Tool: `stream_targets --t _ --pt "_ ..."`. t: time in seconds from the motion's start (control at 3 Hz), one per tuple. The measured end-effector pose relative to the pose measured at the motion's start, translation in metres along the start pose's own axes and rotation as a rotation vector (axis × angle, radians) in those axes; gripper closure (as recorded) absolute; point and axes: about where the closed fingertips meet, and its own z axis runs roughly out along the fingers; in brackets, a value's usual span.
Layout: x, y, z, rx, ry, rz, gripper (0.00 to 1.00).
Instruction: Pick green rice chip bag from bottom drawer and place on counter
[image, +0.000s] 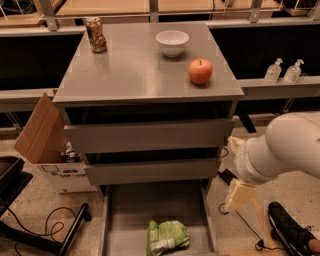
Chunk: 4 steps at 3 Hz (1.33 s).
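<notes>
One hand outside bottom drawer right wall; bag inside.

Bulbous, glossy white plastic arm with rounded shells; its cream blocky gripper hangs right of the grey metal bottom drawer.

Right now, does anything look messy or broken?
Nothing broken or spilled. The green rice chip bag lies crumpled and crooked in the pulled-out bottom drawer. The can, bowl and apple sit tidy on the counter. The pincer hangs right of the drawer.
</notes>
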Motion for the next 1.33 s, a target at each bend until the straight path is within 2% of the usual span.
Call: stream_targets --t 0.33,0.67,1.0,1.33 --pt "0.000 0.013 0.071 -0.043 0.006 -0.023 0.00" --pt "0.003 0.030 0.157 -0.068 -0.006 -0.025 0.00" --pt "0.008 0.036 0.223 -0.078 -0.045 -0.017 0.00" --pt "0.019 0.049 0.283 -0.119 -0.090 0.018 0.00"
